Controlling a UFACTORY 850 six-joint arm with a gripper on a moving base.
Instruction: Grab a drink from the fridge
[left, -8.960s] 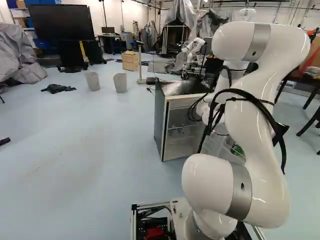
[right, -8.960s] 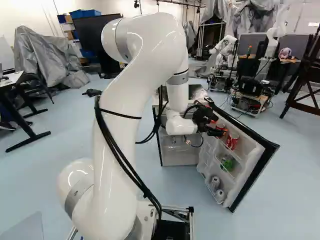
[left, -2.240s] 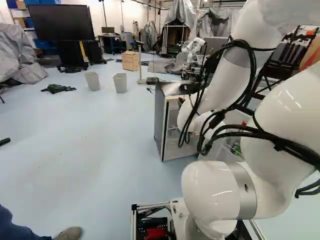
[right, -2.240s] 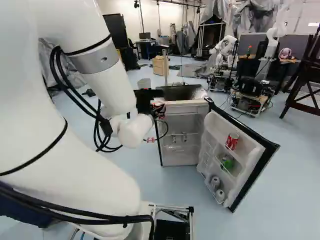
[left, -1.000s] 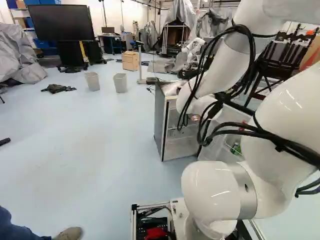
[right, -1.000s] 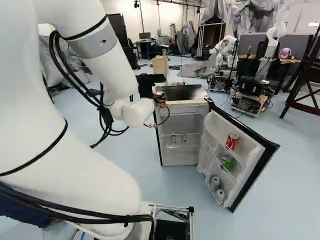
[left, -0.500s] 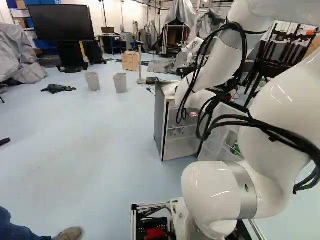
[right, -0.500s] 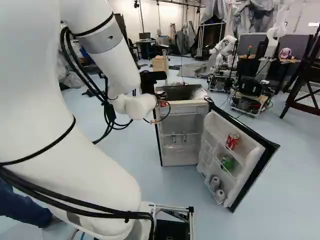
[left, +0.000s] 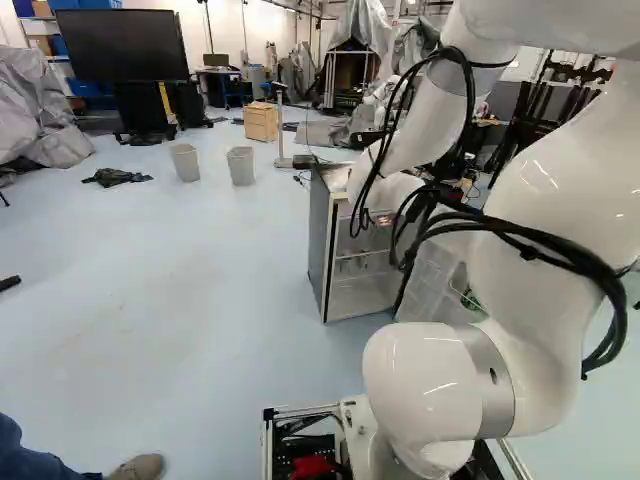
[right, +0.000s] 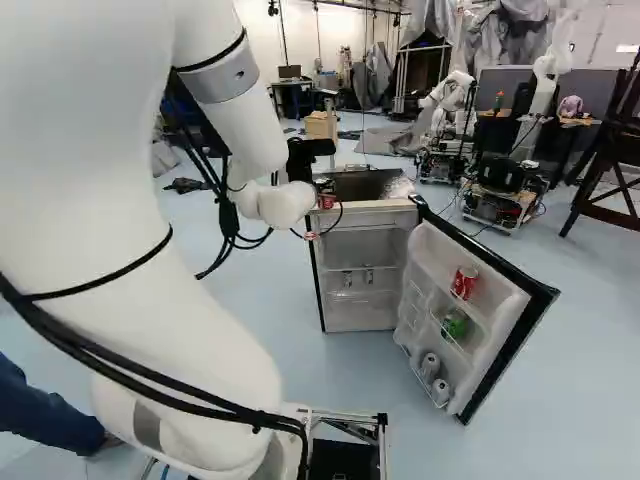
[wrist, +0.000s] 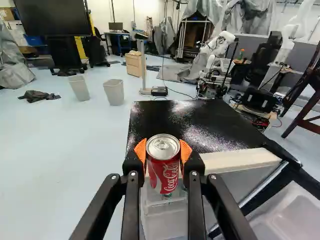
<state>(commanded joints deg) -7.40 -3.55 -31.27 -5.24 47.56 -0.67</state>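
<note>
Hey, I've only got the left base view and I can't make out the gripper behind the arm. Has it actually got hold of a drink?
Observer: Yes. The wrist view shows the orange pads of the gripper on both sides of an upright red can.

Operator: Good. The arm also covers most of the door for me. Is there a red can in there too?

Observer: Yes, the right base view shows another red can in the open fridge door, higher than the green can.

Operator: And right at the bottom of the door?

Observer: Two grey cans, one close by the other, in the lowest rack.
</note>
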